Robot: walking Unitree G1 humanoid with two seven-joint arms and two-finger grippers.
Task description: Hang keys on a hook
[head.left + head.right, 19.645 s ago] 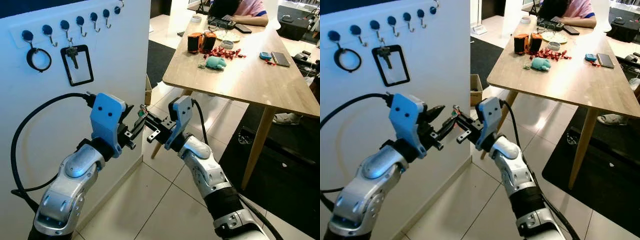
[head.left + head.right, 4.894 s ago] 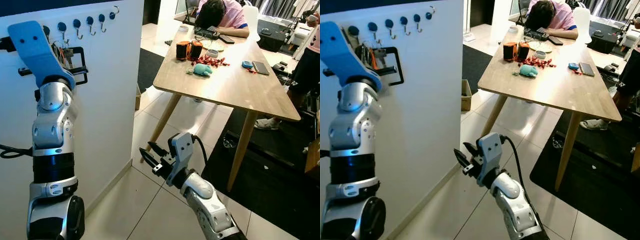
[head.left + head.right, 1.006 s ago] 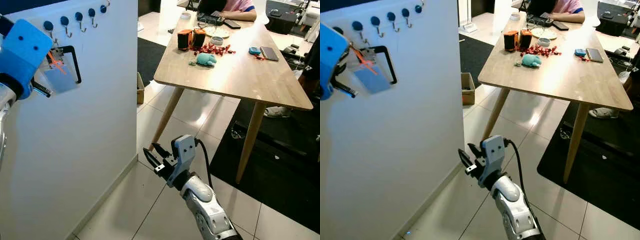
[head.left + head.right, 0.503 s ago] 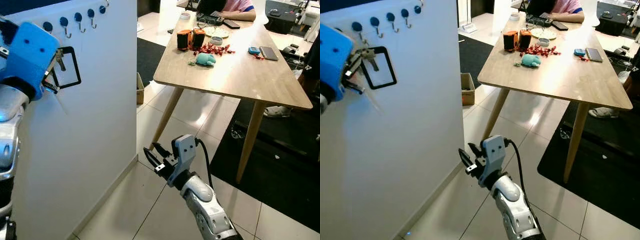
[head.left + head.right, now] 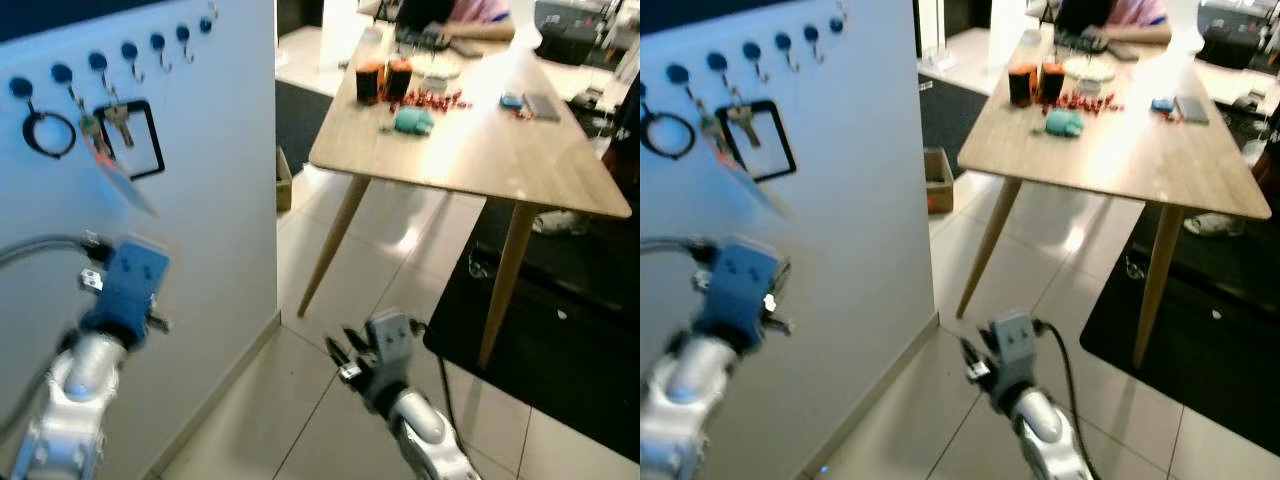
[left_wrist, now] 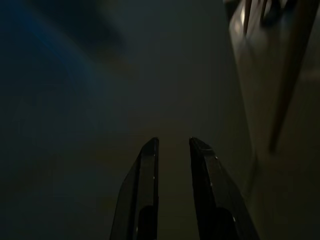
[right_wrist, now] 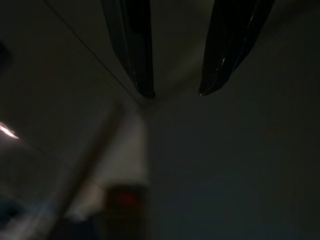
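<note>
White wall panel (image 5: 190, 230) = landmark. Wooden table (image 5: 470, 150) stands well to its right. Left gripper (image 6: 172, 145) sits low in front of the panel, below the hook row (image 5: 110, 60); fingers parted, nothing between. Right gripper (image 7: 175, 92) hangs over the floor beside the panel's foot, fingers spread, empty. Keys (image 5: 95, 135) hang on a panel hook, just beside the black rectangular loop (image 5: 135, 140).

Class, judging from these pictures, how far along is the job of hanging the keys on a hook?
Done: the keys hang from a hook on the wall. In hand: nothing; the left gripper is open and empty, low beside the wall, and the right gripper is open too. Left: seemingly nothing.
</note>
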